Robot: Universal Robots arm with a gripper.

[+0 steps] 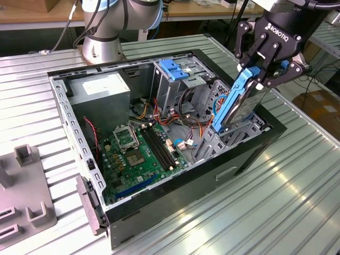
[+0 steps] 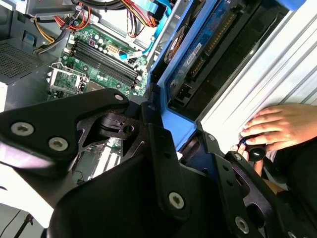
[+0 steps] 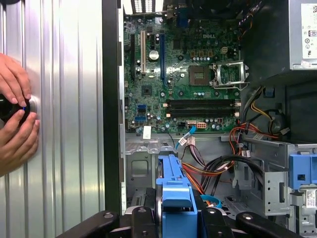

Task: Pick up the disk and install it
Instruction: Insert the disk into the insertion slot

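Open computer case [image 1: 159,204], my gripper [image 1: 268,73] clamped on the disk [image 1: 238,101].
The case fills the middle of the exterior view, with the motherboard [image 1: 141,154] lying flat inside. At upper right the jaws pinch the disk's top end. The disk is tilted, its lower end down inside the case; seated or not, I can't tell. A person's hands [image 3: 15,124] rest on the table [image 1: 297,212] beside the case.

I read this as a robotics lab or workshop. A ribbed aluminium table [image 1: 297,202] carries an open computer case [image 1: 175,196] with its board and cabling exposed. In the exterior view the arm base [image 1: 101,48] stands at 11 o'clock from the case, with a wooden bench [image 1: 32,13] behind. There's a cardboard box [image 1: 319,103] at 3 o'clock and a grey fixture block [image 1: 26,186] at 9. A person's hands [image 3: 17,134] are on a black knob [image 3: 9,106].
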